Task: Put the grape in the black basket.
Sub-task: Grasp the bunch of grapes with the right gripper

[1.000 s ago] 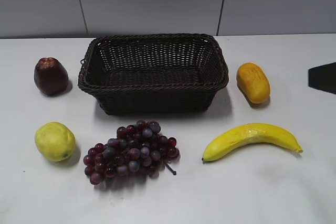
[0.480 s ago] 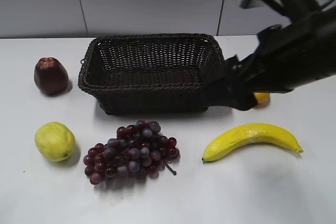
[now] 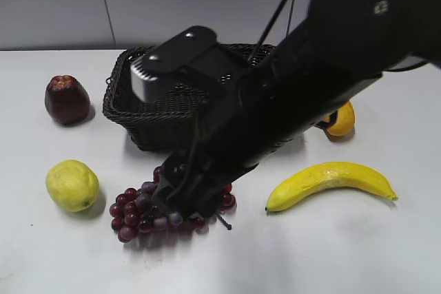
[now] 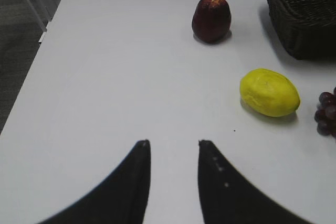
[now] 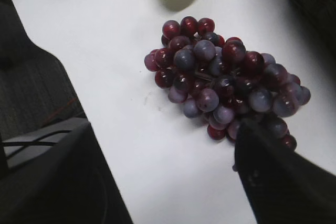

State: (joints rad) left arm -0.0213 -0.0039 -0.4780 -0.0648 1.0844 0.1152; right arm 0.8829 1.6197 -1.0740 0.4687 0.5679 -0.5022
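The grape (image 3: 141, 213) lies on the white surface (image 3: 331, 253) just in front of the black basket (image 3: 138, 105), with the lemon (image 3: 72, 185) near it, and behind them a grey panelled wall (image 3: 193, 1) closes off the room. The right gripper (image 5: 157, 182) hangs over the bunch, jaws spread wide, one finger (image 5: 283, 182) at the bunch's edge. The left gripper (image 4: 172, 150) hovers over bare surface, jaws apart, holding nothing.

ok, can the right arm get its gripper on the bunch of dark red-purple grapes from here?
Probably yes. The right gripper hangs open directly over the bunch of dark red-purple grapes, one finger beside the bunch's edge, and nothing lies between. The yellow lemon sits clear to the side.
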